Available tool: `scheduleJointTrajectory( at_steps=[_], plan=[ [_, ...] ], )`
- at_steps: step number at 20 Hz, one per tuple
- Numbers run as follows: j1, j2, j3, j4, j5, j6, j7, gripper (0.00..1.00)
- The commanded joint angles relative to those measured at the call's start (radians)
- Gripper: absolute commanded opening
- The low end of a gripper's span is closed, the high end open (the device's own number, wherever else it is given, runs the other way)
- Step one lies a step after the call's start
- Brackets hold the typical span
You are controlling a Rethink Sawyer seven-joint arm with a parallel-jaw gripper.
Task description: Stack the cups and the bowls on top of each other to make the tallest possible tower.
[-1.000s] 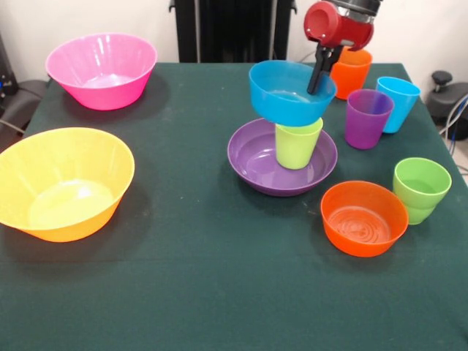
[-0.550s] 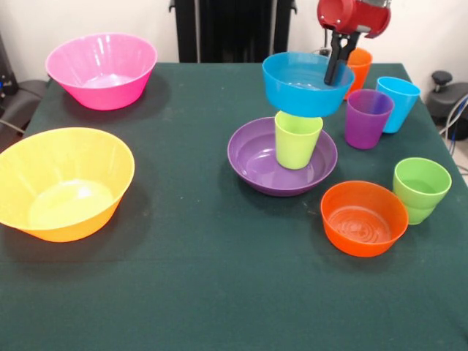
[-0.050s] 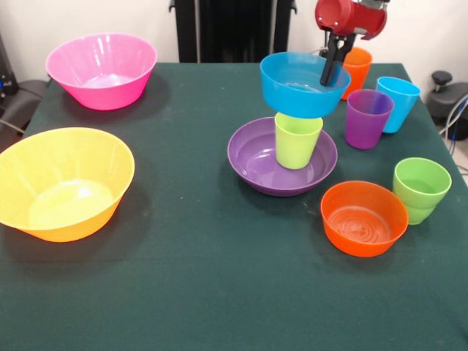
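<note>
**Blue bowl held above the lime-yellow cup**

Nearest on the green worktop [image 3: 219,292], the small orange bowl [image 3: 363,218] is sitting at the right, and the green cup [image 3: 421,189] is standing just beside it. The big yellow-orange bowl [image 3: 64,183] is resting at the left. In the middle, the wide purple bowl [image 3: 281,157] is carrying the lime-yellow cup [image 3: 297,140], which is standing upright inside it. The small blue bowl [image 3: 304,84] is hanging directly over this cup (whether they touch, I cannot tell). The tool [image 3: 330,69] is pinching the blue bowl's right rim. Farther back, the purple cup [image 3: 368,118], the light blue cup [image 3: 398,102] and the orange cup [image 3: 355,72] are standing together, and the pink bowl [image 3: 102,69] is sitting far left.
</note>
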Motion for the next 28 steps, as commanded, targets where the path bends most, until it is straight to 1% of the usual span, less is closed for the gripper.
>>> scheduleJointTrajectory(
  at_steps=[1,3,5,9,15,24,28],
  plan=[
    [0.013,0.066,0.152,-0.093,-0.03,-0.119,0.282,0.0],
    [0.013,0.068,0.15,-0.094,-0.024,-0.119,0.281,0.0],
    [0.008,0.056,0.155,-0.096,0.01,-0.089,0.256,0.0],
    [0.005,0.043,0.159,-0.097,0.031,-0.074,0.233,0.0],
    [0.008,0.057,0.15,-0.098,0.023,-0.067,0.244,0.0],
    [0.017,0.074,0.133,-0.084,0.044,0.0,0.208,0.0],
    [0.02,0.092,0.12,-0.087,0.035,0.002,0.23,0.0]
  ],
)
